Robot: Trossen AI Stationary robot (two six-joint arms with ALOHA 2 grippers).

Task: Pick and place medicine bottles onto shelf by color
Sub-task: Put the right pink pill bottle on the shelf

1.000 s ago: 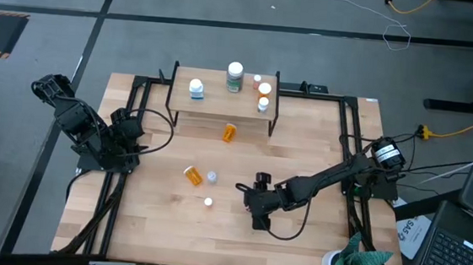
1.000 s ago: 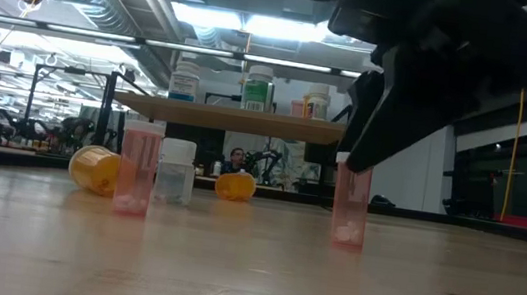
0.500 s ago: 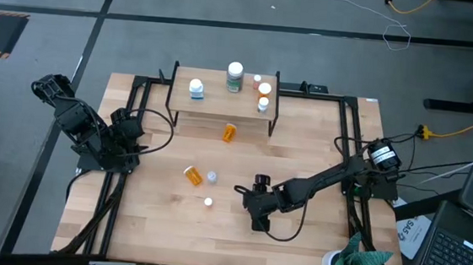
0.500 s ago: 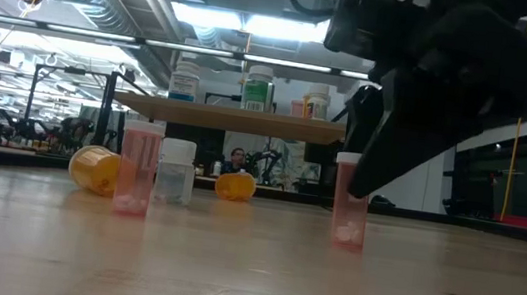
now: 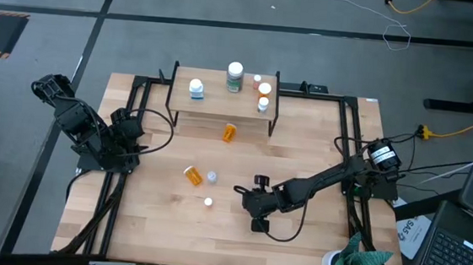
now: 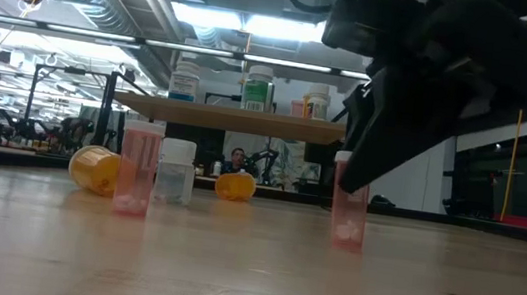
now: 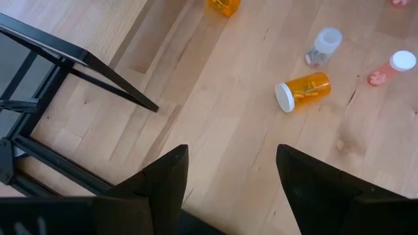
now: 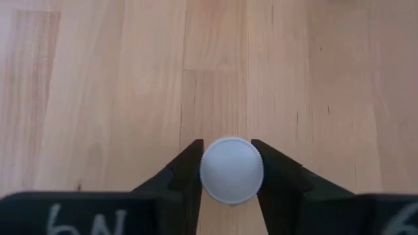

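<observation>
The right gripper [image 8: 230, 171] is now lowering onto an upright pink bottle [image 6: 349, 206] standing near the middle of the tabletop [image 5: 321, 131], toward its near edge. A second ago it was hanging higher and a little off the cap; now its fingers [image 8: 186, 171] are sitting on either side of the white cap, touching or all but touching it. The grasp looks about to be made, so the lift to the shelf [image 5: 213, 105] should come next.

The left gripper [image 7: 228, 171] is waiting, fingers spread, over the left side of the tabletop.

Three bottles are still clustered left of centre: an orange one on its side [image 5: 192, 175], a clear one [image 5: 212, 177] and another pink one [image 5: 208, 202]. Another orange bottle [image 5: 230, 132] is lying just in front of the shelf, near the path to it. The shelf, at the far edge, is already carrying five bottles.
</observation>
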